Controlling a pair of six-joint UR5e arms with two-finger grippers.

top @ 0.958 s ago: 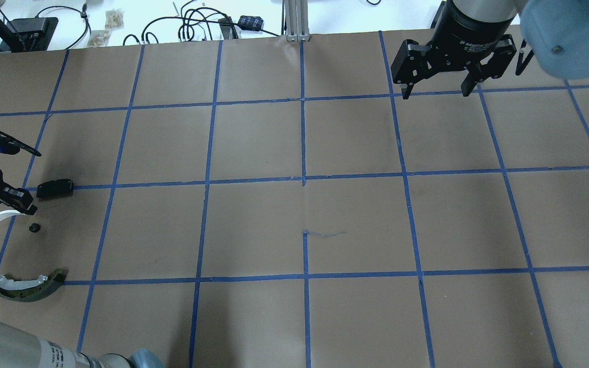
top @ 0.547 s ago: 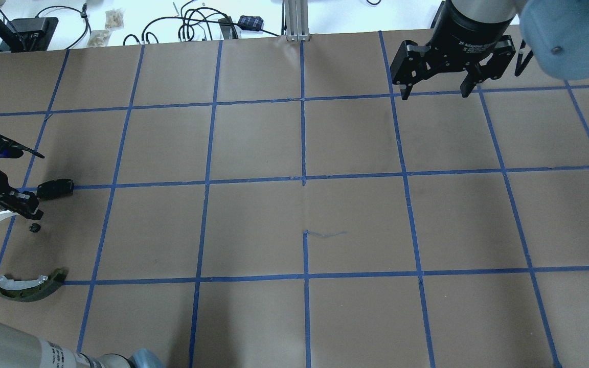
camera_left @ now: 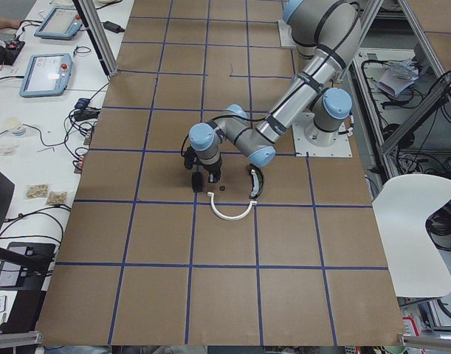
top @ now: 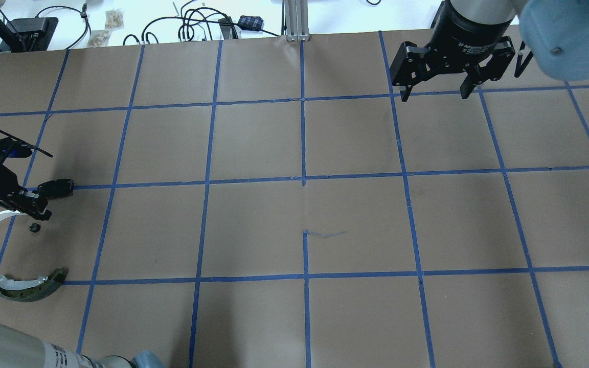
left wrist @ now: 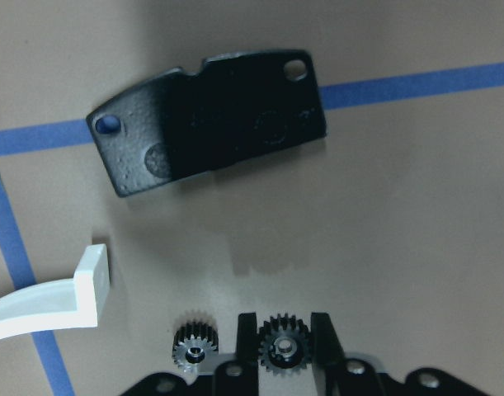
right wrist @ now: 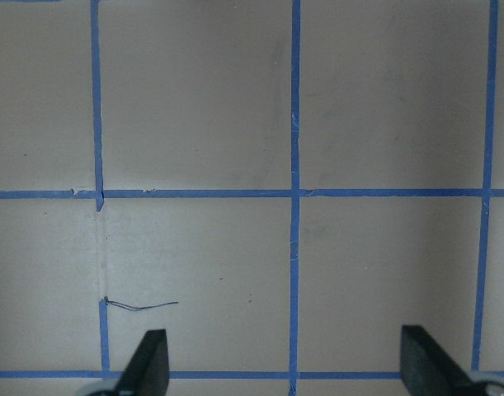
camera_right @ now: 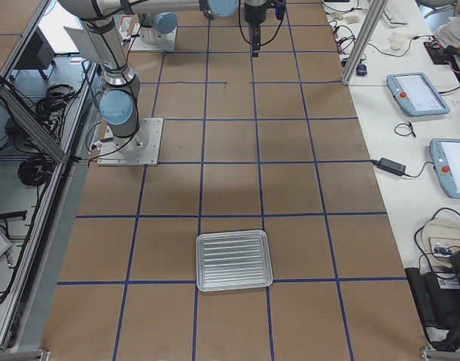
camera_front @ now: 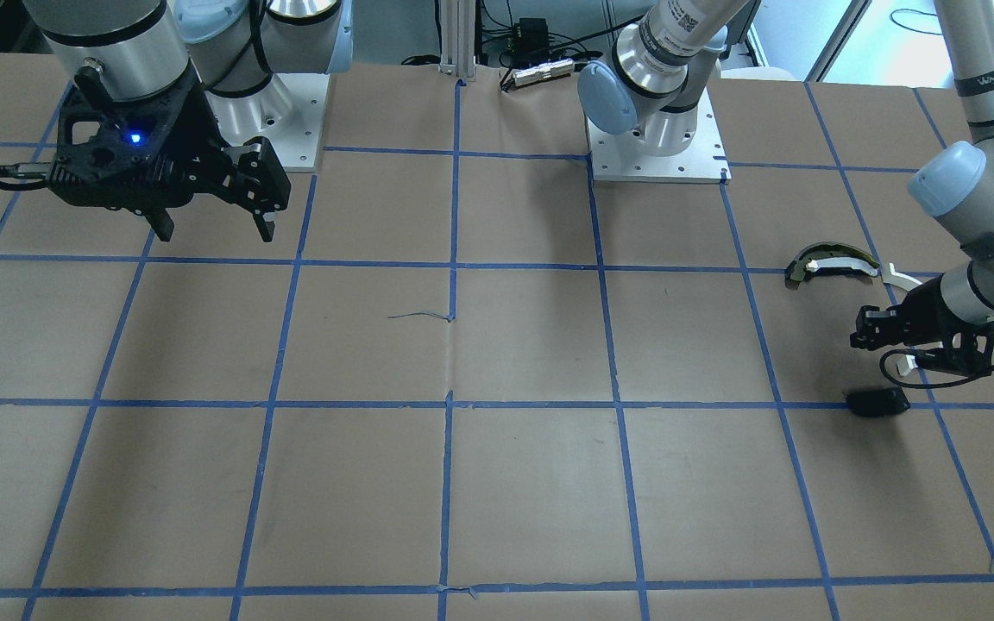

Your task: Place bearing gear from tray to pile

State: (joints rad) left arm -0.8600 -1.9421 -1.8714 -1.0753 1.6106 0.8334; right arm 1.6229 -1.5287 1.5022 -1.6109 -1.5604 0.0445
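Left wrist-mounted view, L jaws clenched on gear (left wrist: 283, 348), 2nd gear (left wrist: 194, 346) beside, R jaws spread, black plate above.

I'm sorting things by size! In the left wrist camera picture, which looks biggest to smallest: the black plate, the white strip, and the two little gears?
1. black plate
2. white strip, only partly in view
3. held gear and loose gear: these look about alike, and the held one may be nearer the camera, so I won't rank them.
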